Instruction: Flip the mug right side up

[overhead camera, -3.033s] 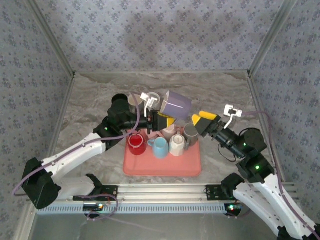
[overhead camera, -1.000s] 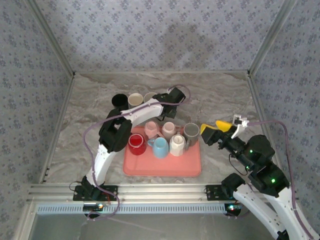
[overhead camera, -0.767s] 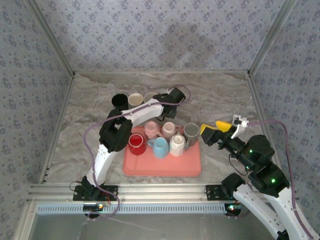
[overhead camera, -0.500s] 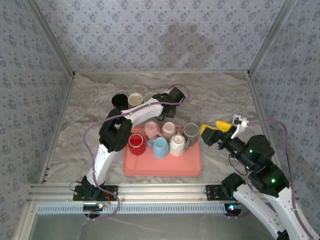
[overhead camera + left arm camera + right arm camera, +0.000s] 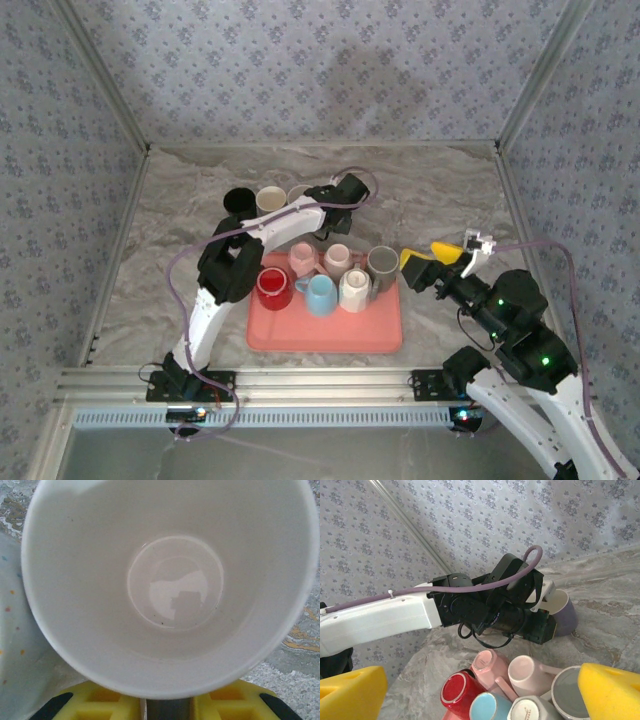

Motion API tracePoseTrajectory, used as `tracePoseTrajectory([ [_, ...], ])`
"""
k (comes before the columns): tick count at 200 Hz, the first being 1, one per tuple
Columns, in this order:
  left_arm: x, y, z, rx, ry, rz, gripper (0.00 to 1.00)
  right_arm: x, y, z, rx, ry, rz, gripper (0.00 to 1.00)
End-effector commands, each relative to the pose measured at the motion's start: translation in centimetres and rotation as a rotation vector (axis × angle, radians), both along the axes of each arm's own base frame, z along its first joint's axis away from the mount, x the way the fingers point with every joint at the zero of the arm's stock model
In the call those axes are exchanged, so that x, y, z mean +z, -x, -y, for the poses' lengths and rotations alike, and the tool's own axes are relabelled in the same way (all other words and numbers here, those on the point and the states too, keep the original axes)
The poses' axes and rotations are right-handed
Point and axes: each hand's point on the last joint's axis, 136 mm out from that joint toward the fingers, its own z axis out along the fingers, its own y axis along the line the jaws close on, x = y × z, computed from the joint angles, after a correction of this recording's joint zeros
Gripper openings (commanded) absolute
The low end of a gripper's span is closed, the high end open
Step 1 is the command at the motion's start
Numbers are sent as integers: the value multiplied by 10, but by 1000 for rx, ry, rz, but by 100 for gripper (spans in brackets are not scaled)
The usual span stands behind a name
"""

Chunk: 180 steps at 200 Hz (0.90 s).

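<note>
If it lifts away, the left tool, grip state unclear, could tip the upright purple mug; the right tool stands spread.

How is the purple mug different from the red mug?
The purple mug is white inside; the red mug shows a red underside. The purple mug stands on the marble table; the red mug sits on the pink tray. Only the purple mug stands open side up.

Glossy ceramic mug, matt yellow fingers, smooth plastic tray, marbled stone-look table
</note>
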Motion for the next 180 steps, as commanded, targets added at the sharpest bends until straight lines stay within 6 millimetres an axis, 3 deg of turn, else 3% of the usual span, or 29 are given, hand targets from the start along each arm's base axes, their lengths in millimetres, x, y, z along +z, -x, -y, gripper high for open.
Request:
tracePoseTrajectory([
  [1, 19, -9, 1, 25, 25, 42, 27, -1, 2, 0, 11, 17, 16, 100],
  [98, 51, -2, -4, 39, 59, 97, 35, -4, 3, 1, 11, 32, 6, 100],
  [180, 130, 29, -15, -3, 186, 188, 37, -8, 6, 4, 11, 99, -3, 100],
])
